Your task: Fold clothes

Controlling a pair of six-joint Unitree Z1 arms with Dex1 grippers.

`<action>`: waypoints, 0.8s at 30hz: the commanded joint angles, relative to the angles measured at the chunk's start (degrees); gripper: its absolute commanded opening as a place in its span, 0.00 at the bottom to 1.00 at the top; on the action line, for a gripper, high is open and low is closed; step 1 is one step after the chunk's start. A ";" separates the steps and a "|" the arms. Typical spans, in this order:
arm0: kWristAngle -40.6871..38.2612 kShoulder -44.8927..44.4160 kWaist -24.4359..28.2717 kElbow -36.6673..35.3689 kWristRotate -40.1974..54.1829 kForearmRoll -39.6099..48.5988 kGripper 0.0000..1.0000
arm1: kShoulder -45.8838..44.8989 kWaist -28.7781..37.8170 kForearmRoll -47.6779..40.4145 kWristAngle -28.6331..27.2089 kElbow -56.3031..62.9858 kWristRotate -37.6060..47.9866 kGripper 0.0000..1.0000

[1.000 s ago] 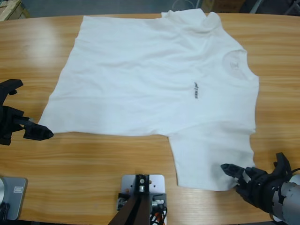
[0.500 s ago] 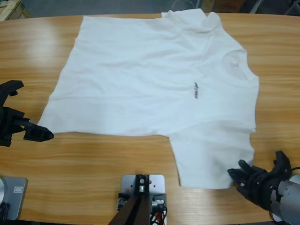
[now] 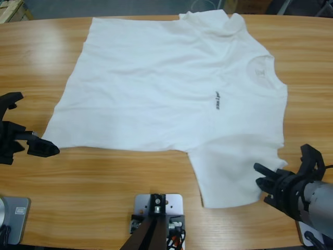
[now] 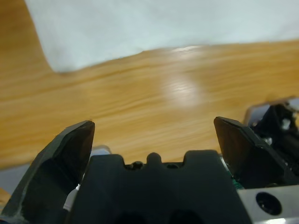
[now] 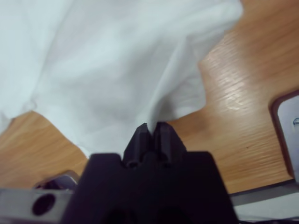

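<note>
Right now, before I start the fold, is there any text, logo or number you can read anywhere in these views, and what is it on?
Small dark text logo on the chest of the white T-shirt: too small and blurred to read.
Faint print inside the collar: not legible.
Neither wrist view shows any text, and the small label on the grey plate at the lower left of the high view is too small to read.
</note>
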 commanded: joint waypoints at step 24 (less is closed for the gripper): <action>-1.14 5.39 19.64 25.94 -28.03 -36.82 0.74 | 2.29 -5.12 0.61 0.66 -0.84 -11.14 0.00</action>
